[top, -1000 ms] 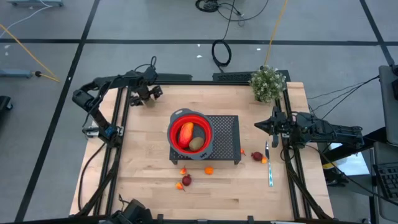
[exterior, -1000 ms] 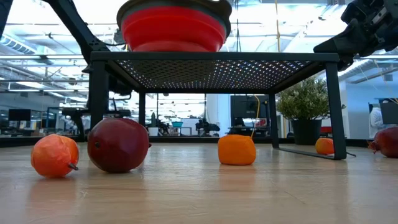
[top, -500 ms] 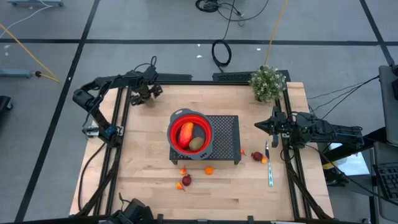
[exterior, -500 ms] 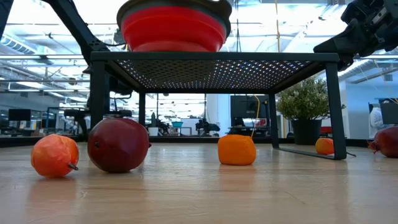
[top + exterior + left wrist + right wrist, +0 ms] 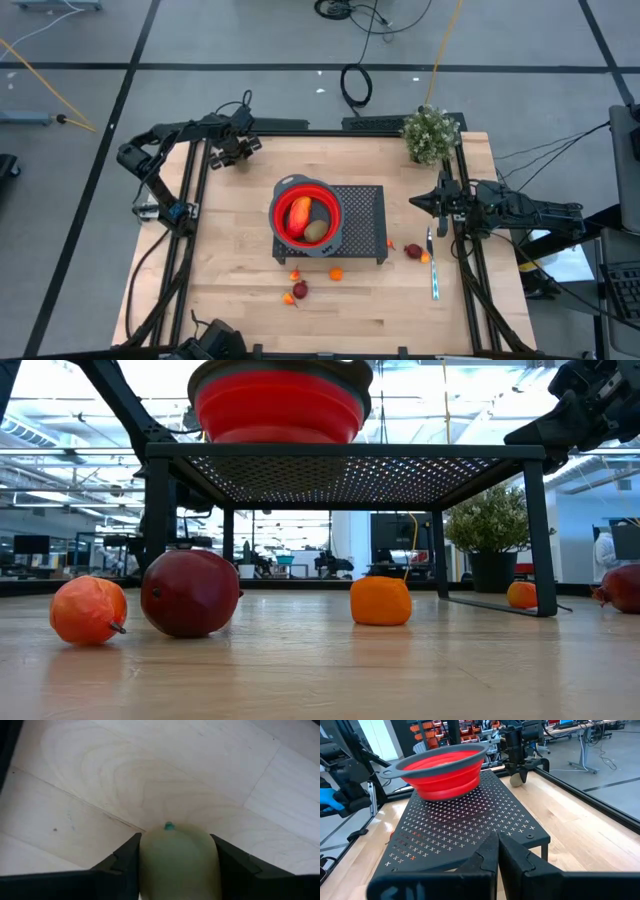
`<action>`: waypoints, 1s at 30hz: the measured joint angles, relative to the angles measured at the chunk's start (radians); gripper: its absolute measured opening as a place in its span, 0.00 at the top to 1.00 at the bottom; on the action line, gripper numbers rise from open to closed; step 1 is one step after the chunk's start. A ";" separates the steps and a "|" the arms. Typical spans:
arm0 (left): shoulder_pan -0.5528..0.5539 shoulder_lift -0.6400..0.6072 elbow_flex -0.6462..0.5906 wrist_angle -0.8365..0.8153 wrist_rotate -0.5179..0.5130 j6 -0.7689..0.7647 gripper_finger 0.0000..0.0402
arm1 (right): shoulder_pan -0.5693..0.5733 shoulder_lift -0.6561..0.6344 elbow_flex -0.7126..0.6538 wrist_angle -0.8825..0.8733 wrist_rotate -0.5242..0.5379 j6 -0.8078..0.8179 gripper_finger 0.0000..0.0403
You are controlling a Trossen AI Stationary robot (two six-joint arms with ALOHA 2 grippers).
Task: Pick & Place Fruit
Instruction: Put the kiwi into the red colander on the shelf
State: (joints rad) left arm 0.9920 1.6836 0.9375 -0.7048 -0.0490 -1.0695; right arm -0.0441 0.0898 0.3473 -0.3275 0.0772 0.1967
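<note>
Grasp step: left gripper [image 5: 177, 862] fingers flank a pale yellow-green rounded toy fruit [image 5: 178, 857], contact unclear. Next: lift, carry to red collapsible bowl [image 5: 304, 216].

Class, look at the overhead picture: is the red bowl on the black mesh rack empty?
No: the red bowl on the black mesh rack holds a red-orange-yellow fruit and a brown oval fruit.

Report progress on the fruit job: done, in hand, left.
Done: a red-orange-yellow fruit and a brown oval lie in the red bowl. In hand: the left gripper brackets a pale green fruit at the far-left corner. Left: orange balls and dark red pieces on the table. Right gripper waits, shut.
</note>
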 joint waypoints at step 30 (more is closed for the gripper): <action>-0.015 -0.326 0.000 -0.004 -0.057 0.027 0.54 | 0.000 0.000 0.000 0.000 0.000 0.000 1.00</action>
State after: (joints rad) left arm 0.9771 1.3578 0.9375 -0.7090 -0.1059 -1.0424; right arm -0.0441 0.0898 0.3473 -0.3275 0.0769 0.1967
